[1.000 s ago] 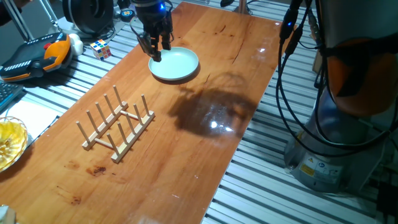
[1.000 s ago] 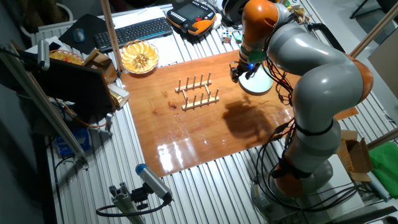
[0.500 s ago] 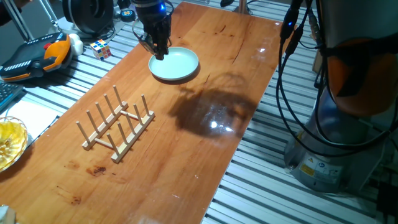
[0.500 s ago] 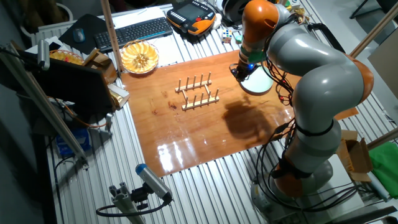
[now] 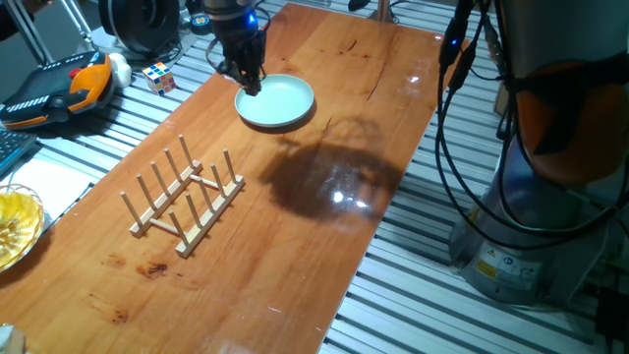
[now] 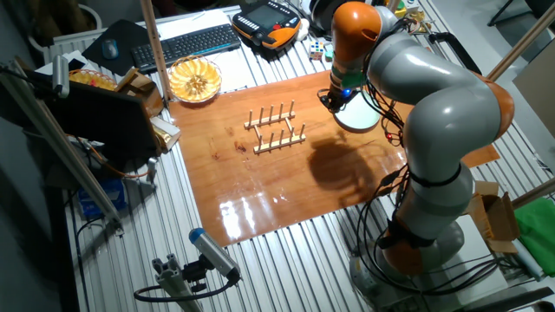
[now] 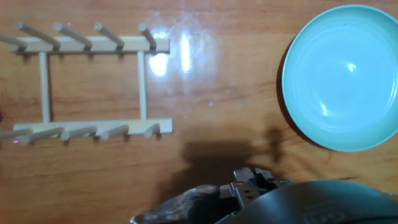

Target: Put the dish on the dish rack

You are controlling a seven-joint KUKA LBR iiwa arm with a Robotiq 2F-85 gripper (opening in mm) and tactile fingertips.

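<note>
The dish (image 5: pixel 280 103) is a pale mint-green plate lying flat on the wooden table (image 5: pixel 324 246) at its far end. It also shows in the other fixed view (image 6: pixel 361 116) and at the right of the hand view (image 7: pixel 342 74). My gripper (image 5: pixel 252 86) hangs just over the dish's left rim with its fingers together and nothing in them; it also shows in the other fixed view (image 6: pixel 335 100). The dish rack (image 5: pixel 185 197) is a light-wood peg frame standing empty mid-table, also in the other fixed view (image 6: pixel 275 128) and the hand view (image 7: pixel 93 87). The hand view shows only the hand's dark body at the bottom edge.
A yellow translucent bowl (image 5: pixel 15 226) sits off the table's left side. A Rubik's cube (image 5: pixel 160 77) and an orange-black pendant (image 5: pixel 59 88) lie beyond the far-left edge. A keyboard (image 6: pixel 186 43) is in front of them. The robot's base (image 5: pixel 531 197) and cables stand at the right.
The fingers have gone from spread apart to together. The hand has shifted slightly left and stays over the dish's left rim. Dish and rack have not moved.
</note>
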